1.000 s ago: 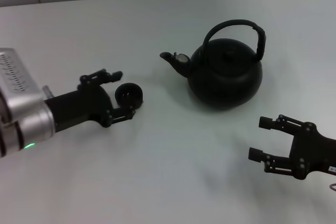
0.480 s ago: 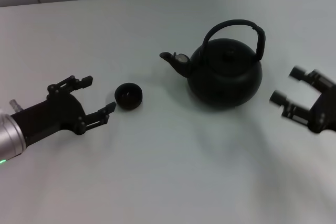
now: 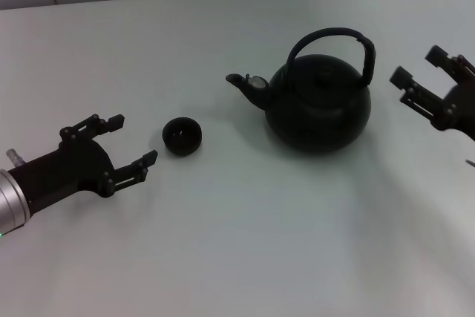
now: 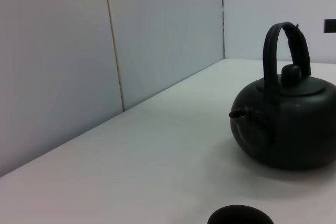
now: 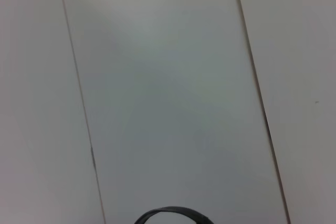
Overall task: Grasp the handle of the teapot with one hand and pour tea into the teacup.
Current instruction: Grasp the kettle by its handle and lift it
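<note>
Right pincer (image 3: 426, 74) hung spread wide and empty just beside the handle (image 3: 330, 38) of the teapot (image 3: 318, 102), level with it. Left pincer (image 3: 122, 144) stood open, holding nothing, near the teacup (image 3: 181, 136) on the surface (image 3: 237, 243). I judged a slanted closure could tip the pot, its spout facing the cup.

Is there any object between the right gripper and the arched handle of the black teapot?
Nothing visible: bare white table separates the open right gripper from the black arched handle of the round matte teapot.
</note>
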`<state>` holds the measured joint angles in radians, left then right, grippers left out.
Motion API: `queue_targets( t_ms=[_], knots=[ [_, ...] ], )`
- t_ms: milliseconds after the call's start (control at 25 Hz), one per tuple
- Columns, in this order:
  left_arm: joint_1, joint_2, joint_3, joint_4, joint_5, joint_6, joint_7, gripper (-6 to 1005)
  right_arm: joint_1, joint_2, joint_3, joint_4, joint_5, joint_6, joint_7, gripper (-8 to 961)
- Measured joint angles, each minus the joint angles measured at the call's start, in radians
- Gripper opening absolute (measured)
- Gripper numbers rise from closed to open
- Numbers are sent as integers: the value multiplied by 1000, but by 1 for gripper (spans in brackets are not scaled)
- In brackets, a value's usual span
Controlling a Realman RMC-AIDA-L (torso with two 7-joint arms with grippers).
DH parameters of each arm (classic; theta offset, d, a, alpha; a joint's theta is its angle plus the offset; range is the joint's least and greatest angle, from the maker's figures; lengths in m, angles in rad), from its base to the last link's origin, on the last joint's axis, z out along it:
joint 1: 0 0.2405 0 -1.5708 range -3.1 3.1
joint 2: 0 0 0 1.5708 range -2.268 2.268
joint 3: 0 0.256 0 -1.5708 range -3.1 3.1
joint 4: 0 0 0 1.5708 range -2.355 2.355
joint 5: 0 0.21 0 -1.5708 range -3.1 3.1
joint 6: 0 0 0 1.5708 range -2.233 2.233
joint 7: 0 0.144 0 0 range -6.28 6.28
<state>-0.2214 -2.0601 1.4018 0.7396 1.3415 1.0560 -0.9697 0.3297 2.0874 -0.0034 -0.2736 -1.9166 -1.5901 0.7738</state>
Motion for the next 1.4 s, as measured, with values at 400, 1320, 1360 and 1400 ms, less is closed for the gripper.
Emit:
queue_targets(
  t_ms=[400,1320,1360,1400],
  knots=[
    [6,0,-23,-3,1,4,-1,806,73,-1,-6,30,1,107,-2,834],
    [19,0,-38,-13,4,9,-1,806,131,-1,3,93,11,248,-44,663],
    [19,0,-38,-13,4,9,-1,806,131,-1,3,93,11,248,-44,617],
    [19,0,-38,-12,4,14,-1,806,132,-1,4,93,17,249,-44,570]
  ],
)
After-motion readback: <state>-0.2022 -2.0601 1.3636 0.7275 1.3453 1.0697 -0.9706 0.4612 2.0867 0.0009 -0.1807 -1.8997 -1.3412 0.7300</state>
